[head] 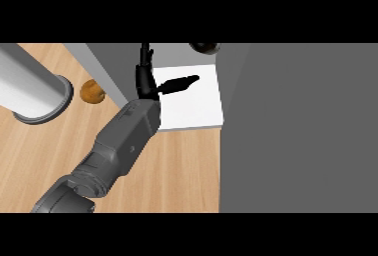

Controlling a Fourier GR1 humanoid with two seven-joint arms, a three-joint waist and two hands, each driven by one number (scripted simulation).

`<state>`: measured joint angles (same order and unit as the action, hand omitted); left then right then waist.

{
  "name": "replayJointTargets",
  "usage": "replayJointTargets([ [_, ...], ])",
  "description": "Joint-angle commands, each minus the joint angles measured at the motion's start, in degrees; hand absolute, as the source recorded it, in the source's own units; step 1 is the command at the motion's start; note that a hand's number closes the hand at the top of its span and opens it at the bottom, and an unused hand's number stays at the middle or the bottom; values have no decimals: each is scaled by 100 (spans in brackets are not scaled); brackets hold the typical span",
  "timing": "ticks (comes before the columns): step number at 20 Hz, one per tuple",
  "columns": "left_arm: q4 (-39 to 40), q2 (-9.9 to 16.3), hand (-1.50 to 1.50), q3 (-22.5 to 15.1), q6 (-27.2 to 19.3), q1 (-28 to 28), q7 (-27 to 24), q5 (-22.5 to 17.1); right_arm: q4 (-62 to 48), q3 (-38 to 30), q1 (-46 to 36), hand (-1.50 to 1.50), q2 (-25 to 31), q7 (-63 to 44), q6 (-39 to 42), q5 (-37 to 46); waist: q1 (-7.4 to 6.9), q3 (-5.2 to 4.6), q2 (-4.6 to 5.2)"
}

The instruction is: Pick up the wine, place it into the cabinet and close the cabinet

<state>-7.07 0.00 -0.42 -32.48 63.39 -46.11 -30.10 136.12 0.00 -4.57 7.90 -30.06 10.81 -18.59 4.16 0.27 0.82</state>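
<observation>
Head view of a wooden counter (170,170) with pale, straight grain. At far left stands a large white cylinder (29,87) with a grey rim at its base; just to its right lies a small, round brown object (92,92), possibly a potato. A broad grey cabinet door (303,130), flat and matte, fills the right side of the view and hides whatever lies behind it. Between a grey panel (100,65) at left and this door, the cabinet's white interior floor (196,102) shows as a smooth rectangle. At the far edge, beside the door's top corner, a dark rounded shape (204,47) is partly visible; it may be the wine bottle inside the cabinet, though this cannot be confirmed. One grey forearm (122,145) rises from the near left toward the opening. Its black left hand (151,82) is spread wide, fingers (145,57) straight and pointing far, thumb (179,82) splayed right over the white floor, holding nothing.
</observation>
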Motion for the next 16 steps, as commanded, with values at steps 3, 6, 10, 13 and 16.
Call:
replayJointTargets([
  [3, 109, 158, -150, 125, 226, -342, -297, -8, 356, -51, 121, -150, 27, -103, 0, -182, -47, -34, 47],
  [6, 62, 105, -150, 148, 361, -388, -410, 8, 411, 157, 204, -150, -69, -112, -52, 56, -75, -35, 34],
  [10, 92, 30, -150, 125, 569, -503, -595, 69, 531, 126, 236, -150, -53, -103, -69, -13, -18, -36, 47],
  [13, 63, 20, -150, 96, 712, -359, -574, 134, 181, 51, -64, -150, -9, -213, -150, -106, -86, -36, 46],
  [16, 33, 0, -150, 79, 857, -313, -330, 73, 337, -17, -69, -150, 61, -332, -140, -241, -105, -34, 9],
])
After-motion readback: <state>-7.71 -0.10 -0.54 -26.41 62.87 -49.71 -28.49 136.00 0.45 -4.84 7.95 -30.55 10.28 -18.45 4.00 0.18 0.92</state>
